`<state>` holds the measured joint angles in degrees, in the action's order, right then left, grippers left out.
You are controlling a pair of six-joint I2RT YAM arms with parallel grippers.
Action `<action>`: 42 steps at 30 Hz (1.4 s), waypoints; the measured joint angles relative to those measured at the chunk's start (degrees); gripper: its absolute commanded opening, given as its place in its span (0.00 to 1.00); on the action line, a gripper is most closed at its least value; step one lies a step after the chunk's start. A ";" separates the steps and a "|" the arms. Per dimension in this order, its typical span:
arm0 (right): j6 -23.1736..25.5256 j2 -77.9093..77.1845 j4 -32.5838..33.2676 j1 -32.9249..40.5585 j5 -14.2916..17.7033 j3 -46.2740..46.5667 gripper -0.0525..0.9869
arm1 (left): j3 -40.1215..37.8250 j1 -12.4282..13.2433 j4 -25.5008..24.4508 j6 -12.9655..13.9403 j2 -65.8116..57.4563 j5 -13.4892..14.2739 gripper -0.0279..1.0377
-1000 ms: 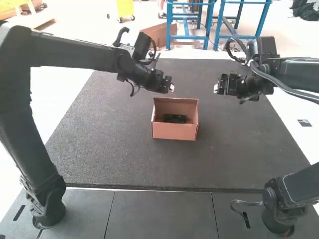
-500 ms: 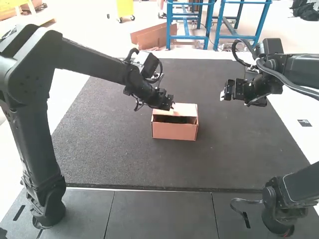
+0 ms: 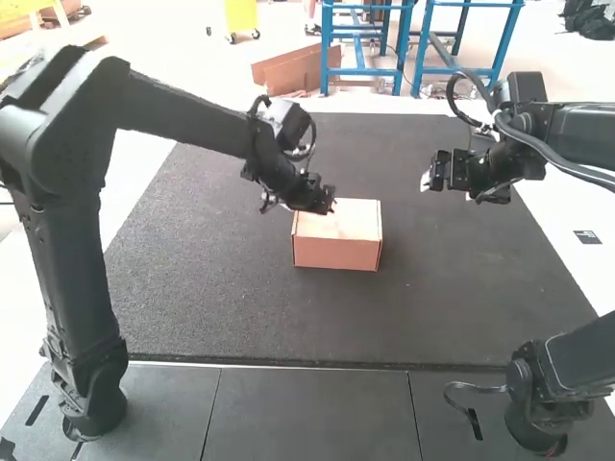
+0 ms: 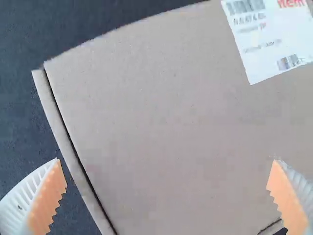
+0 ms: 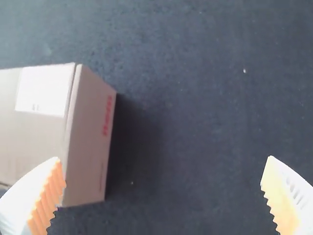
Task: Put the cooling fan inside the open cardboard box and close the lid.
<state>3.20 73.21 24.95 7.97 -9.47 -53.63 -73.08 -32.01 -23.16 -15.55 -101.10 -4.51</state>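
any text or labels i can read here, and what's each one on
Nothing reads clearly.
White sticker on the closed lid of the brown cardboard box: grey print lines and barcodes, too blurred to read.
Red lettering at the sticker's edge: cut off, unreadable.
Red print on the box's end wall: too blurred to read.
Small dark tag on the pale surface beside the mat: too small to read.

No words or nos. can be read for sure. The shut brown cardboard box (image 4: pixel 161 147) has a white paper label (image 4: pixel 266 39) on its lid w/ 2 bar codes and some lines of small grey print, too fuzzy to read. Big red letters (image 4: pixel 295 4) sit at one corner of the label, cut off. A line of red print (image 5: pixel 106 115) runs along one side wall of the box, too small to read. A small black tag (image 3: pixel 587 236) w/ a white mark lies just off the dark mat (image 3: pixel 192 279), on the right arm's side.
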 measured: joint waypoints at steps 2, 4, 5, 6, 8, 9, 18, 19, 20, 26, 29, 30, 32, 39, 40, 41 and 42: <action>-0.02 -0.04 -2.62 0.00 -0.26 -0.02 0.93 | -2.64 1.25 0.81 2.16 4.81 0.22 0.94; 0.20 -0.22 -5.42 0.00 -0.46 -0.07 0.93 | -3.65 3.48 4.59 4.37 11.08 0.31 0.94; 0.37 -0.35 -7.26 0.00 -0.55 -0.02 0.93 | -3.52 4.72 6.49 5.16 13.94 0.42 0.94; 0.63 -0.68 -9.51 0.00 -0.66 0.02 0.93 | -2.86 6.10 8.57 5.84 16.76 0.46 0.94; 1.16 -1.81 -12.35 0.00 -0.70 0.17 0.93 | -0.55 8.72 10.71 6.80 21.16 0.87 0.94; 1.40 -2.80 -13.70 0.00 -0.68 0.35 0.93 | 1.20 9.60 11.19 7.15 22.91 1.03 0.94; 0.13 -13.42 -31.87 0.02 2.34 10.25 0.93 | 28.63 10.62 41.53 12.48 40.22 5.05 0.93; -0.22 -14.80 -33.57 0.00 3.21 12.39 0.93 | 32.17 10.62 44.98 12.87 43.54 5.77 0.93; -0.55 -16.00 -35.45 0.00 4.00 14.43 0.93 | 35.01 10.62 46.45 13.14 46.51 6.34 0.93; -1.66 -23.93 -46.60 0.00 8.94 27.10 0.93 | 49.42 10.75 46.58 13.94 61.75 10.47 0.93; -1.99 -28.52 -49.48 0.00 10.64 32.81 0.93 | 54.88 11.17 46.14 14.19 67.80 12.04 0.93; -2.14 -30.10 -49.77 0.00 11.08 34.51 0.93 | 56.57 11.34 45.88 14.23 69.79 12.37 0.93; -2.64 -33.42 -50.03 0.00 11.76 37.86 0.93 | 60.19 11.43 45.70 14.27 74.27 12.92 0.93; -4.33 -45.16 -48.06 0.00 12.96 47.39 0.94 | 69.79 11.43 41.05 14.27 89.96 14.43 0.92; -4.50 -47.04 -46.90 0.00 12.98 48.46 0.93 | 70.88 11.43 39.39 14.27 92.45 14.73 0.92; -4.61 -49.40 -45.27 0.00 12.98 49.53 0.93 | 71.87 11.43 37.59 14.27 94.84 15.08 0.92; -4.74 -51.60 -43.89 0.00 12.96 50.47 0.93 | 72.70 11.43 35.12 14.25 97.18 15.43 0.92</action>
<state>-1.54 21.61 -18.94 7.97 3.49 -3.16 -0.38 -20.58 11.97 -1.30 -3.92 10.92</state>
